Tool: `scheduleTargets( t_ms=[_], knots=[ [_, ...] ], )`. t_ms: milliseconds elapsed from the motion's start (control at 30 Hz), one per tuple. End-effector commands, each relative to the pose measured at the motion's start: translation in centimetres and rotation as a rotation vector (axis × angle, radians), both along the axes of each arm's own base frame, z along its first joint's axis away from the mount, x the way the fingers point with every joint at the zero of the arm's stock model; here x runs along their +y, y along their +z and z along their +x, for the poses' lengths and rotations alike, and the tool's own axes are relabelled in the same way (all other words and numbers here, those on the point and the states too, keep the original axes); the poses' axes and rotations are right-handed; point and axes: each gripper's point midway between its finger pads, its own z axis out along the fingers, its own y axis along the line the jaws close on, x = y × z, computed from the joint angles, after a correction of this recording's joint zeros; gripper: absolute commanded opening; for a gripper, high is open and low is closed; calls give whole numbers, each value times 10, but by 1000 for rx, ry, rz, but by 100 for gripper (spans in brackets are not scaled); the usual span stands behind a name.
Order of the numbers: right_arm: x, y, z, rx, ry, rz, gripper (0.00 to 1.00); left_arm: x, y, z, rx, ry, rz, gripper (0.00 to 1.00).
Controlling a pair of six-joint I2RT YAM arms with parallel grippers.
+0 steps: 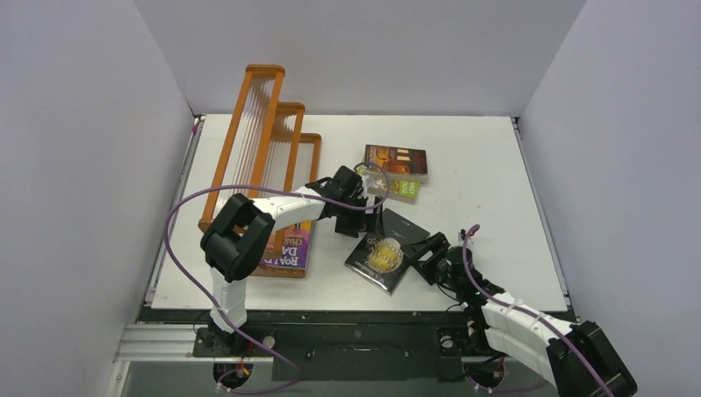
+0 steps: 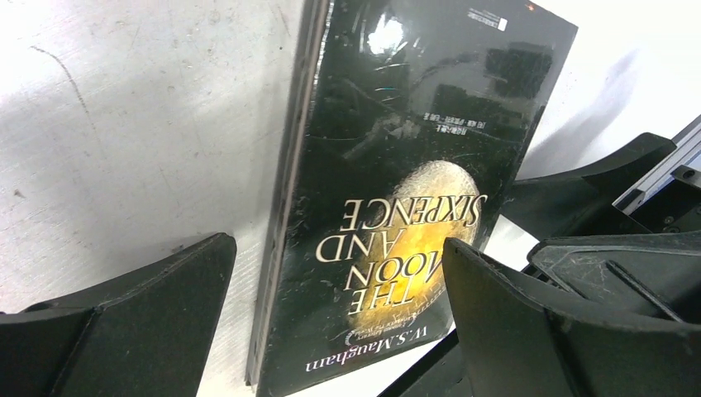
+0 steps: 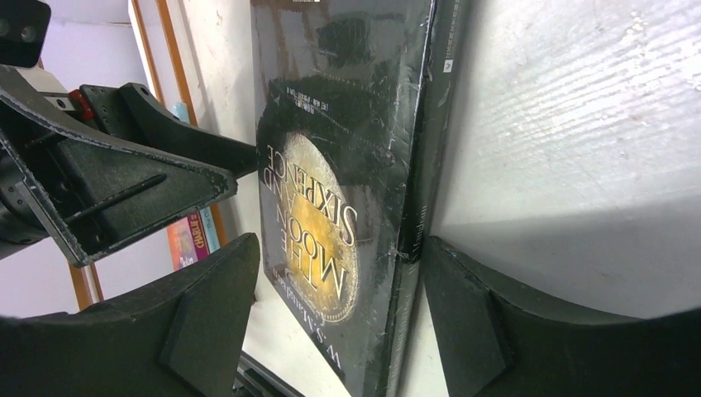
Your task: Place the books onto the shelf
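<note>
Right gripper (image 3: 340, 244) straddles the near-right edge of the black book (image 1: 382, 248) lying on the table (image 1: 479, 165), jaws parted, unclamped; left gripper (image 2: 335, 248) gapes empty at its far edge. Glossy cover could slip when pinched.

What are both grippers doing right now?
Left gripper: open, holding nothing.
Right gripper: open, straddling the black book, not clamped on it.

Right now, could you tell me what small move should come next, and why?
Probably close the right gripper on the near-right edge of the black book: its open jaws straddle that edge, while the left gripper hovers open at the far end, holding nothing.
</note>
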Motion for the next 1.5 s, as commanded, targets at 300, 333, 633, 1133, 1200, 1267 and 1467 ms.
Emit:
scheduleTargets(
  t_ms=[300,333,633,1133,1200,1267,1467],
  knots=[
    [25,46,25,-127,38,55,67,-24,8,-9,-19,-59,-71,96],
    [25,49,25,-135,39,60,67,-24,8,-9,-18,-60,-75,96],
    [22,41,19,-129,34,61,66,-27,13,-10,-26,-64,-91,96],
    [30,45,19,-154,58,82,49,-34,22,-18,-9,-92,-137,96],
    [31,45,20,-155,62,81,44,-35,24,-18,-12,-92,-142,96],
    [32,45,20,-155,65,84,42,-35,27,-18,-17,-91,-147,96],
    [33,44,21,-156,64,83,36,-35,31,-16,-21,-88,-143,96]
  ],
)
